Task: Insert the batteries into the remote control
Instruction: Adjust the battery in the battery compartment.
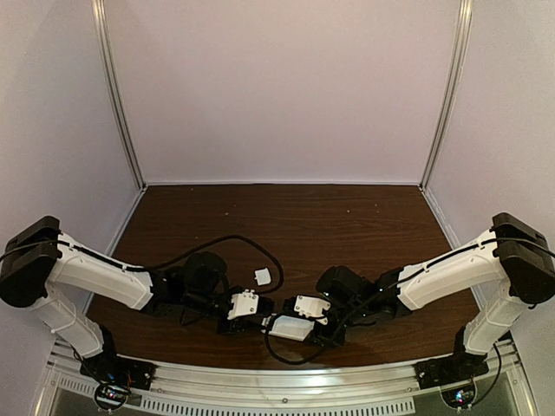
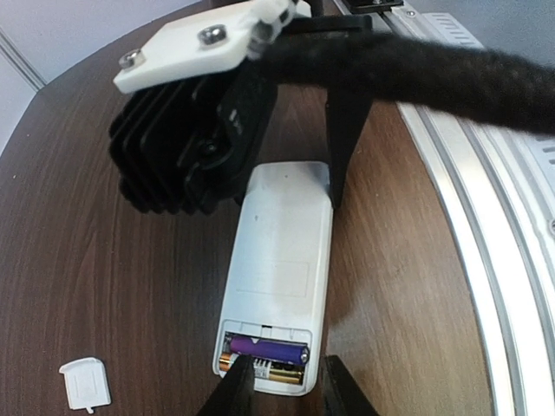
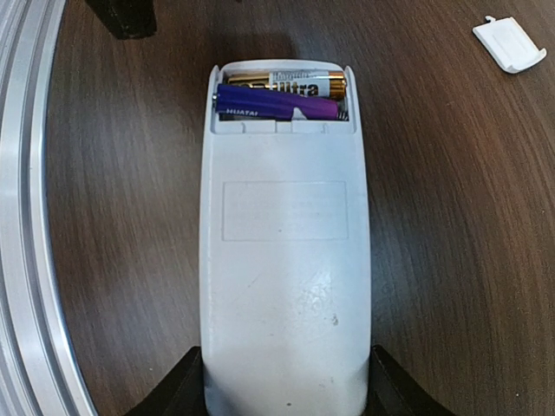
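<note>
**A:** Where is the remote control (image 1: 290, 328) lying?

**B:** On the bench (image 1: 303, 217), close to the near edge. It is flat, with its plain white back up, between the two arms.

**A:** Which way does its long axis run?

**B:** Left to right across the top view, roughly along the metal rail (image 1: 277, 381). The battery bay (image 3: 282, 63) is at the end toward the left arm, and the closed end points at the right arm.

**A:** And the batteries?

**B:** Both are in the uncovered bay, side by side and crosswise to the remote's length. The gold cell (image 3: 286, 84) is nearest the end wall. The purple cell (image 3: 273, 104) is just inboard of it and touching it.

**A:** What about the right jaws?

**B:** They are clenched on the remote control. Their black fingers (image 3: 173, 390) press the two long sides at the closed end.

**A:** And the left jaws?

**B:** They hang over the bay end with their fingers (image 2: 236, 386) a narrow gap apart. One tip overlaps the corner of the bay by the gold cell and the other sits just outside the remote's edge. I cannot tell whether they are pinching anything.

**A:** Anything else on the bench?

**B:** The small white battery cover (image 1: 263, 277) lies apart from the remote, on the side away from the rail.
</note>
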{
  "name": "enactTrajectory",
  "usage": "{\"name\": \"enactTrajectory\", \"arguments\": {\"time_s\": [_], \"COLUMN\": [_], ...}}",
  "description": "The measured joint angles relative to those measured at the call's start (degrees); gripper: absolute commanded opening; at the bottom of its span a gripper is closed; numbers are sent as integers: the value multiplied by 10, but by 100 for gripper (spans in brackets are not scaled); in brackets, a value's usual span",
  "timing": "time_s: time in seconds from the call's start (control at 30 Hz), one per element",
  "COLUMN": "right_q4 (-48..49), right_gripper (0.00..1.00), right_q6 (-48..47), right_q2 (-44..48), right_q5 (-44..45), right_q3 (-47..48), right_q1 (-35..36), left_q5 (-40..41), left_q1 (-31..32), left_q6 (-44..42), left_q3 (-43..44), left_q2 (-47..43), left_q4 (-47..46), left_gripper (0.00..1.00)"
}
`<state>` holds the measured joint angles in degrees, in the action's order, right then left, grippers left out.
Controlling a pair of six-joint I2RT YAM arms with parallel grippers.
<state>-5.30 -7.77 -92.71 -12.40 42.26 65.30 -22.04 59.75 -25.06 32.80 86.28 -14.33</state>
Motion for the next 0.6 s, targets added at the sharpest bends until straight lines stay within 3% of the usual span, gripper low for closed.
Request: {"name": "enactTrajectory", "arguments": {"time_s": [0.6], "right_q4": [0], "right_gripper": [8], "right_q6": [0], "right_q2": [0], "right_q5": [0], "right_q3": [0], "right_q1": [0], "left_q5": [-23], "left_q1": [2], "left_q6": [-35], "left_q3": [18], "left_q2": [43], "left_q4": [9], "left_gripper": [27]}}
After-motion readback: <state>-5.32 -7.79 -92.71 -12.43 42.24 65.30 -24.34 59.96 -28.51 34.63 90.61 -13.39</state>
